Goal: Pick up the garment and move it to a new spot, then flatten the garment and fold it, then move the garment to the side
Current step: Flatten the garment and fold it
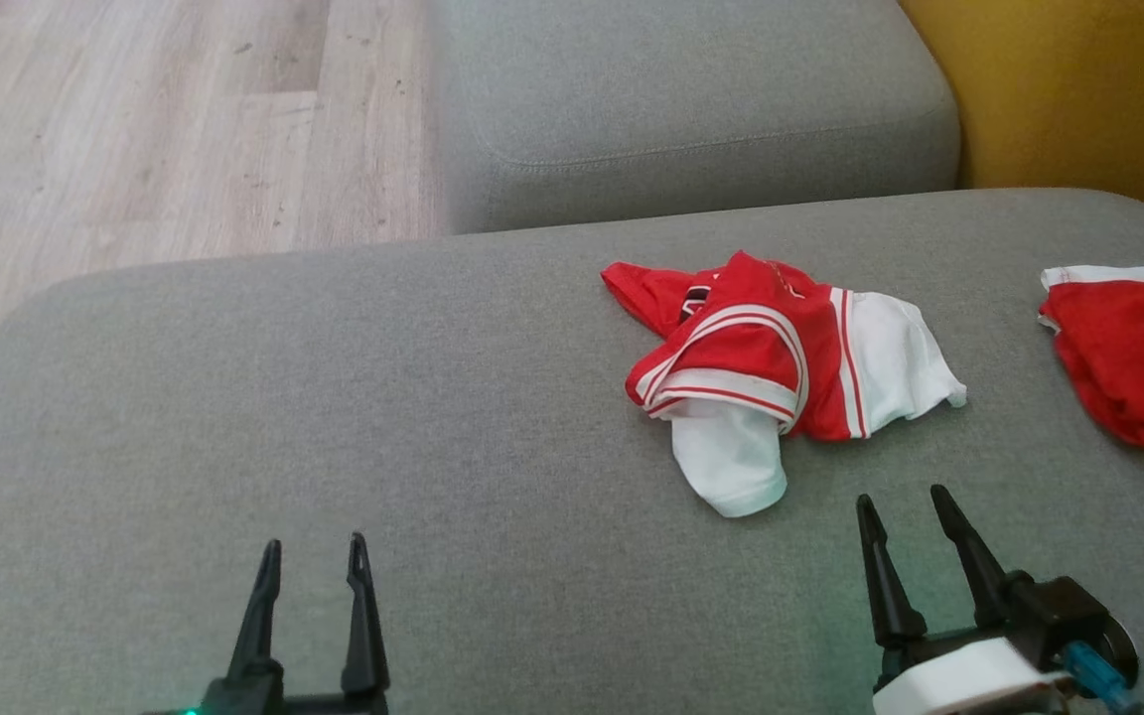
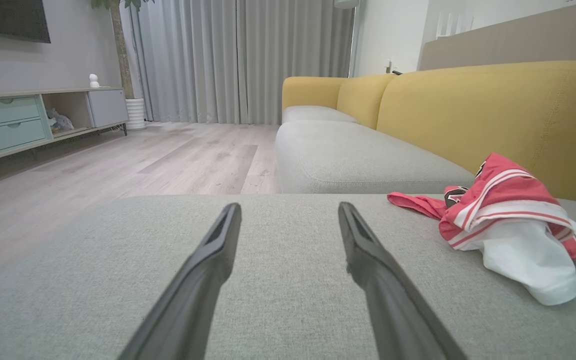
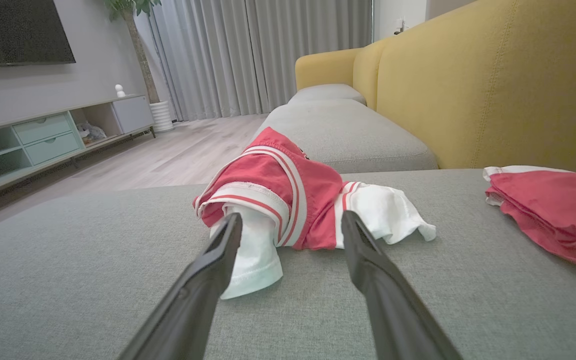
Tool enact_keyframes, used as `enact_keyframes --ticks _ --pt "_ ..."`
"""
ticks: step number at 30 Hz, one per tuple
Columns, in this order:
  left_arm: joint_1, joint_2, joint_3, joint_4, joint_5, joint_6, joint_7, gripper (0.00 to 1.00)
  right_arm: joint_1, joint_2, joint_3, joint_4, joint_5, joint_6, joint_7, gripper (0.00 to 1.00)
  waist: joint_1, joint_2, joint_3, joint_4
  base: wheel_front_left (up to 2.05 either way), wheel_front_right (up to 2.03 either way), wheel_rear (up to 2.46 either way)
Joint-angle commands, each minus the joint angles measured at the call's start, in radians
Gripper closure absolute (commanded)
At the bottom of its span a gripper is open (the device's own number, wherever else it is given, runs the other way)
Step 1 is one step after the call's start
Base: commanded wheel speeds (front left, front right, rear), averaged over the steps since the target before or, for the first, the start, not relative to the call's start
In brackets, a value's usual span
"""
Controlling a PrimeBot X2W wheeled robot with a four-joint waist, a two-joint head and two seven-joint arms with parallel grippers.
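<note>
A crumpled red and white garment [image 1: 781,367] lies on the grey sofa seat [image 1: 334,417], right of centre. In the right wrist view the garment [image 3: 293,195] sits just beyond my fingertips, and in the left wrist view the garment [image 2: 508,220] lies off to the right. My right gripper [image 1: 900,497] hovers open a short way in front of the garment, holding nothing; its jaws [image 3: 290,220] stand wide apart. My left gripper [image 1: 314,544] is open over bare cushion at the lower left, well clear of the garment, its empty span [image 2: 288,207] showing only grey fabric.
A second red garment [image 1: 1133,357] lies folded at the seat's right edge. Another grey cushion [image 1: 691,99] continues behind, with the yellow backrest [image 1: 1078,89] to the right. Wooden floor [image 1: 135,129] lies beyond the seat's left edge. A TV cabinet [image 2: 18,120] stands across the room.
</note>
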Motion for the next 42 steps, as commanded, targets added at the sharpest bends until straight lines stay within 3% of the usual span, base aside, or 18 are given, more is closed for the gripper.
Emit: enact_keyframes --ticks 1,8,14,19,21,23,25,39,42 --pt "-0.037 -0.006 0.018 -0.022 0.007 -0.004 -0.009 0.0 -0.031 -0.004 0.023 -0.036 -0.009 -0.001 -0.004 0.0 0.0 -0.0001 0.006 -0.002 0.0 0.0 0.0" --pt "-0.104 -0.006 -0.055 0.019 0.064 -0.044 -0.01 0.0 -0.047 -0.004 0.037 -0.044 -0.012 -0.001 -0.004 0.0 0.0 -0.0001 0.041 -0.031 0.0 0.0 0.0" --pt "-0.251 -0.006 -0.214 0.125 0.072 -0.127 -0.01 0.0 -0.076 -0.01 0.056 -0.06 -0.013 -0.001 -0.004 0.0 0.0 -0.0001 0.108 -0.103 0.0 0.0 0.0" --pt "-0.435 -0.006 -0.336 0.29 0.183 -0.11 -0.01 0.0 -0.124 -0.013 0.073 -0.075 -0.01 -0.001 -0.004 0.0 0.0 -0.0001 0.195 -0.183 0.0 0.0 0.0" --pt "-0.496 -0.006 -0.369 0.357 0.158 -0.115 -0.01 0.0 -0.142 -0.012 0.076 -0.078 -0.004 -0.001 -0.004 0.0 0.0 -0.0001 0.222 -0.216 0.0 0.0 0.0" --pt "-0.565 -0.006 -0.423 0.435 0.059 -0.161 -0.01 0.0 -0.162 -0.011 0.077 -0.079 0.001 -0.001 -0.004 0.0 0.0 -0.0001 0.254 -0.262 0.0 0.0 0.0" --pt "-0.604 -0.006 -0.451 0.47 0.002 -0.176 -0.01 0.0 -0.172 -0.01 0.081 -0.077 0.003 -0.001 -0.004 0.0 0.0 -0.0001 0.268 -0.291 0.0 0.0 0.0" --pt "-0.783 -0.006 -0.521 0.59 -0.167 -0.143 -0.01 0.0 -0.191 -0.005 0.103 -0.069 0.014 -0.001 -0.004 0.0 0.0 -0.0001 0.301 -0.42 0.0 0.0 0.0" --pt "-0.828 -0.006 -0.517 0.571 -0.145 -0.104 -0.01 0.0 -0.193 -0.004 0.105 -0.068 0.016 -0.001 -0.004 0.0 0.0 -0.0001 0.306 -0.428 0.0 0.0 0.0"
